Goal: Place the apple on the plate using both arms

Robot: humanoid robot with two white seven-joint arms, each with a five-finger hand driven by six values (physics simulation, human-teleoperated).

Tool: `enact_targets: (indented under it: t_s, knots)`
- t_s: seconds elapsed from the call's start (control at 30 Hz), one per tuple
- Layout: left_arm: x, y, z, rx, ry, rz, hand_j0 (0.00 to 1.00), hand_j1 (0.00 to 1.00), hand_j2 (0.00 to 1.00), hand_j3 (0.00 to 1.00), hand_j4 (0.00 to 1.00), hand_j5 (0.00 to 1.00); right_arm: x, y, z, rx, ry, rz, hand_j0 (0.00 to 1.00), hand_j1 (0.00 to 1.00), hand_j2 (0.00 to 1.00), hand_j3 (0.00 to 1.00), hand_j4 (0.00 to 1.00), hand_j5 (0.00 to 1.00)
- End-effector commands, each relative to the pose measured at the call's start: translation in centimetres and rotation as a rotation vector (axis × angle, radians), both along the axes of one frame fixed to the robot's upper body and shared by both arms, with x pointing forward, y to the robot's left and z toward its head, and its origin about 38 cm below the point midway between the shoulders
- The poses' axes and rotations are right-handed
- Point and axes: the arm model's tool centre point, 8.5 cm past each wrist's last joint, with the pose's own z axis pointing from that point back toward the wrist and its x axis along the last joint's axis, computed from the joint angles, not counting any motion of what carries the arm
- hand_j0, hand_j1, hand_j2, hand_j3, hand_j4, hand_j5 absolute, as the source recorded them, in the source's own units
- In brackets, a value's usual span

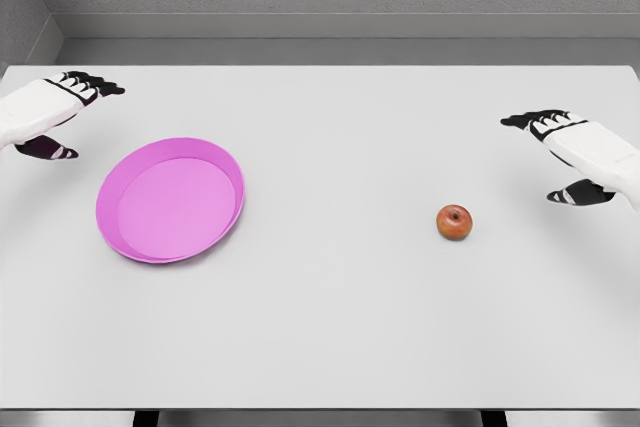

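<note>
The left robot hand (52, 112) shows at the upper left of the frame, its white arm coming in from the left edge. Its dark fingers (95, 84) are stretched out and loosely spread toward the middle of the surface (330, 327), with the thumb hanging apart below them. It holds nothing and touches neither object.

The right robot hand (570, 152) shows at the right of the frame, a little above mid-height, its arm coming in from the right edge. Its fingers (530, 121) likewise reach out straight and spread, pointing left, with the thumb set apart underneath. It too holds nothing.

The apple (454, 222), small and reddish-brown with its stem dimple facing up, sits on the white surface right of centre, near the right robot hand but clearly apart from it, lower and to the left of its thumb.

The plate (130, 237), a round pink dish with a raised rim, lies left of centre, just below and to the right of the left robot hand, not touching it. The apple and plate are well apart.
</note>
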Motion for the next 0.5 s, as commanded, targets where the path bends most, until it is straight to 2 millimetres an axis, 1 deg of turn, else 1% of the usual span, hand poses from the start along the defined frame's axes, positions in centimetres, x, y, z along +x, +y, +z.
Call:
enact_targets:
  t_s: [0.0,0.17,0.2,0.27,0.33,0.37,0.4,0.43,0.47]
  knots:
    - [0.0,0.1,0.2,-0.003,-0.002,0.002,1.0,1.0,1.0,1.0,1.0,1.0,0.0,-0.1,0.1,-0.003,-0.003,0.0,1.0,1.0,1.0,1.0,1.0,1.0]
    - [-0.1,0.2,0.3,0.001,-0.003,0.002,1.0,1.0,1.0,1.0,1.0,1.0,-0.1,0.2,-0.1,0.004,0.002,0.015,1.0,1.0,1.0,1.0,1.0,1.0]
    - [-0.1,0.2,0.2,-0.001,-0.001,0.003,1.0,1.0,1.0,1.0,1.0,1.0,-0.1,0.2,-0.3,-0.013,0.036,0.022,1.0,1.0,1.0,1.0,1.0,1.0]
    - [-0.1,0.1,0.2,-0.001,-0.003,0.0,1.0,1.0,1.0,1.0,1.0,1.0,0.2,1.6,-1.3,-0.05,0.16,0.064,1.0,1.0,1.0,1.0,1.0,1.0]
    - [-0.2,-0.7,0.3,-0.005,-0.007,-0.023,1.0,1.0,1.0,1.0,1.0,1.0,0.1,2.5,-2.0,-0.076,0.217,0.098,1.0,1.0,1.0,1.0,1.0,1.0]
    - [-0.2,-0.6,0.4,-0.001,-0.009,-0.024,1.0,1.0,1.0,1.0,1.0,1.0,0.3,3.5,-2.5,-0.09,0.253,0.129,1.0,1.0,1.0,1.0,1.0,1.0]
    - [-0.2,-0.6,0.4,-0.001,-0.009,-0.024,1.0,1.0,1.0,1.0,1.0,1.0,0.4,4.0,-2.6,-0.097,0.259,0.144,1.0,1.0,1.0,1.0,1.0,1.0]
    - [-0.2,-0.6,0.4,-0.003,-0.009,-0.024,1.0,1.0,1.0,1.0,1.0,1.0,0.5,4.4,-2.8,-0.1,0.265,0.152,1.0,1.0,1.0,1.0,1.0,1.0]
    - [-0.2,-0.6,0.4,-0.001,-0.009,-0.024,1.0,1.0,1.0,1.0,1.0,1.0,0.7,4.1,-2.9,-0.1,0.266,0.145,1.0,1.0,1.0,1.0,1.0,1.0]
